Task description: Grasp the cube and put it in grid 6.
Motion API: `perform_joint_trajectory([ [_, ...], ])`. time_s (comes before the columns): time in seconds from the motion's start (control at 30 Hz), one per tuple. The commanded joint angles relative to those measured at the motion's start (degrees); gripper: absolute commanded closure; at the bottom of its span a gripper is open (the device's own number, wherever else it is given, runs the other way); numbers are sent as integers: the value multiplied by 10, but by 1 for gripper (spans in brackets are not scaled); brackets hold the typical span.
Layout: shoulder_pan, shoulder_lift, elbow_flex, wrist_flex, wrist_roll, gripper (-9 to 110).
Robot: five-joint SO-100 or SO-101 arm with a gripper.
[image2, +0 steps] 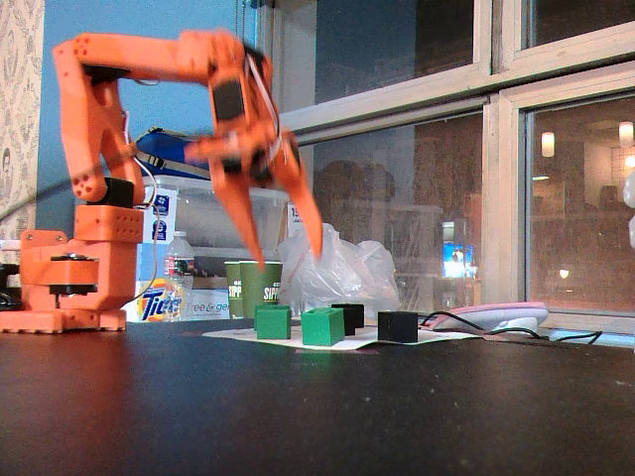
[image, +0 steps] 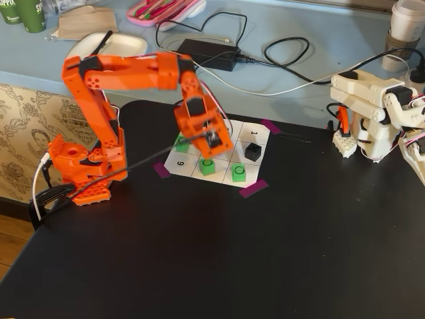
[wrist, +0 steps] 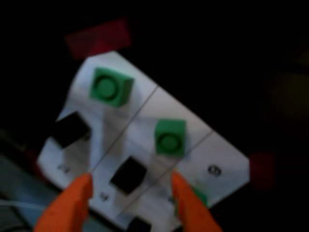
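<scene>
Three green cubes with a black ring on top sit on the paper grid: in a fixed view at middle left [image: 181,141], front middle [image: 208,166] and front right [image: 239,173]. Cell 9 [image: 178,161] is the front left corner cell and holds nothing. It also shows in the wrist view [wrist: 217,164], beside a green cube [wrist: 199,198] half hidden by a finger. My orange gripper [image2: 289,256] hangs open and empty above the grid's middle, over a black cube [wrist: 128,175]. Two more green cubes [wrist: 111,87] [wrist: 170,137] lie ahead of it.
Black cubes stand on other cells [image: 253,151] [wrist: 70,129]. Purple tape [image: 253,189] holds the grid's corners. A white robot arm [image: 372,119] stands at the right of the black table. Cables and a power brick [image: 206,53] lie behind the grid.
</scene>
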State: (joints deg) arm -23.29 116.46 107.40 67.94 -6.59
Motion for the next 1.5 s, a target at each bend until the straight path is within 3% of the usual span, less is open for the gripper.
perform_joint_trajectory([
  [0.0, 11, 91, 9, 17, 1, 79],
  [0.13, 85, 242, 137, -25, -4, 97],
  [0.4, 206, 570, 395, -85, -43, 101],
  [0.73, 212, 652, 608, -162, 6, 101],
  [1.47, 269, 728, 700, -166, 12, 101],
])
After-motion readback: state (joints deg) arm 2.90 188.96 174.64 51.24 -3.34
